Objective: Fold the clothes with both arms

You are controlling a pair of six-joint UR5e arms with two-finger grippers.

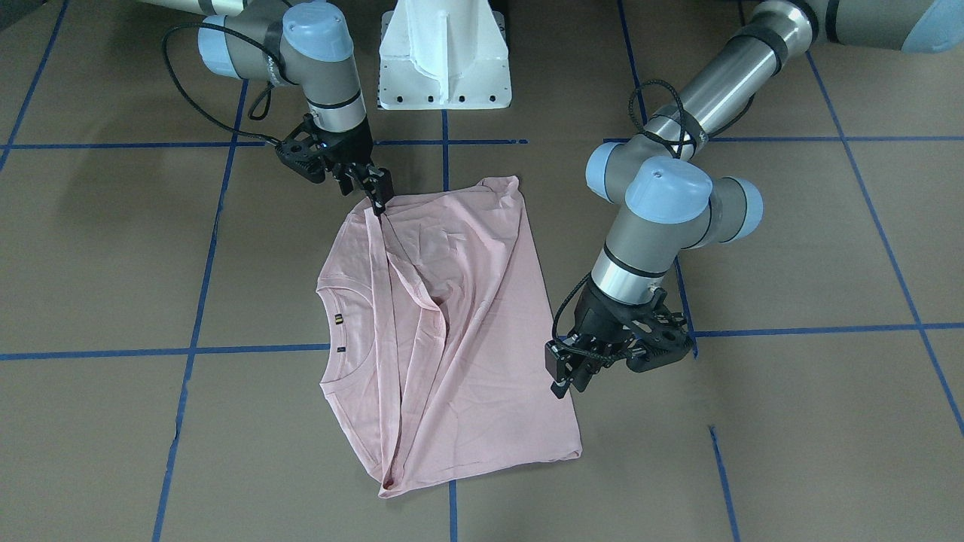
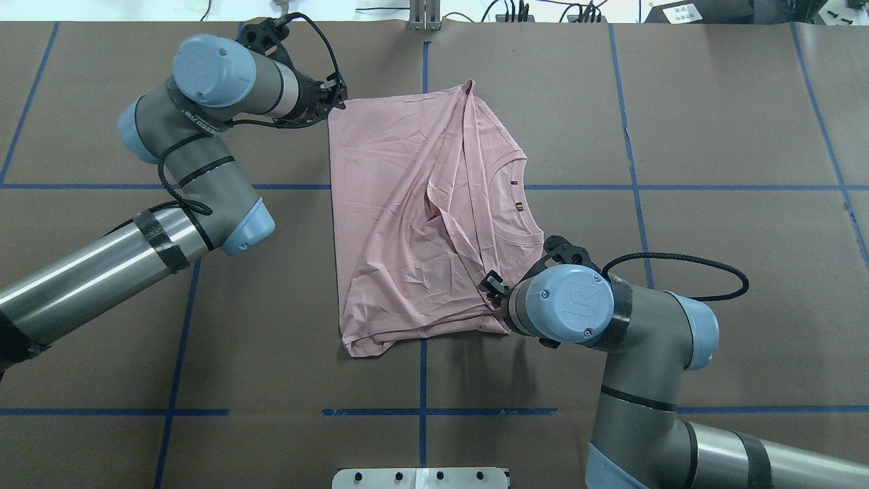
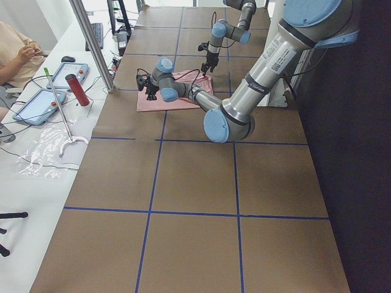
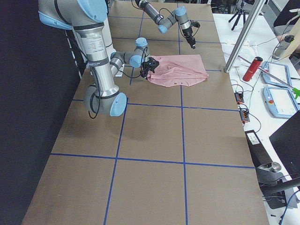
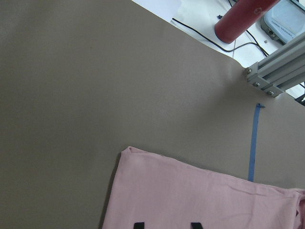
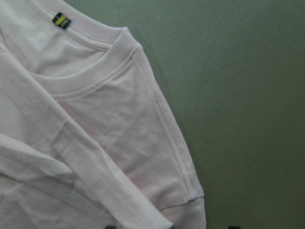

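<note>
Pink T-shirt (image 1: 482,339) partly folded on bench (image 1: 791,263).
Left end effector (image 1: 565,382) and right end effector (image 1: 379,202) gape empty, shirt corners just below.

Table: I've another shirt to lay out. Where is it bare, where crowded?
Bare: far squares of the table on the robot's right, past the T-shirt, and the strip between shirt and base. Crowded: the shirt corners at the left end effector and right end effector.
</note>
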